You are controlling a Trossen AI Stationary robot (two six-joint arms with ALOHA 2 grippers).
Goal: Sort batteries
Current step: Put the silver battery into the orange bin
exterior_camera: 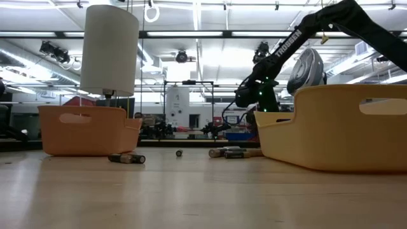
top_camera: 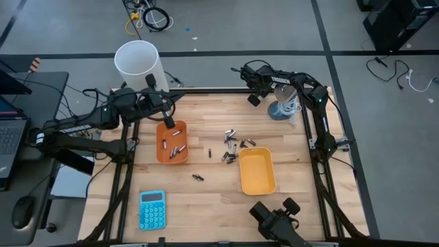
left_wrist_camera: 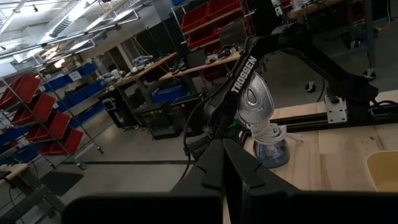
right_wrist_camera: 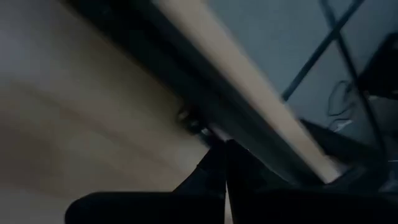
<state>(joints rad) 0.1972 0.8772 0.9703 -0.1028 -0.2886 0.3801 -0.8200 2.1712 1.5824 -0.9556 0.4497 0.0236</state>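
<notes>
From above, you see the left gripper [top_camera: 167, 121] at the far end of the orange tray [top_camera: 162, 152], jaws pressed together and holding nothing. Several batteries [top_camera: 177, 149] already lie in that tray. A loose cluster of cells [top_camera: 232, 146] sits mid-table just beyond the yellow tray [top_camera: 257, 171], with one stray cell [top_camera: 197, 177] nearer the calculator [top_camera: 151, 208]. The right gripper [top_camera: 254, 97] waits at the table's far edge, jaws closed and empty.

At table height, you see cells [exterior_camera: 127, 158] lying flat between the two trays.

Your left wrist view looks across at the right arm [left_wrist_camera: 249, 68]; the jaws meet with no gap.

Your right wrist view shows the table edge [right_wrist_camera: 249, 81].

You look to be between picks: next, open one set of jaws and descend over a loose cell.
</notes>
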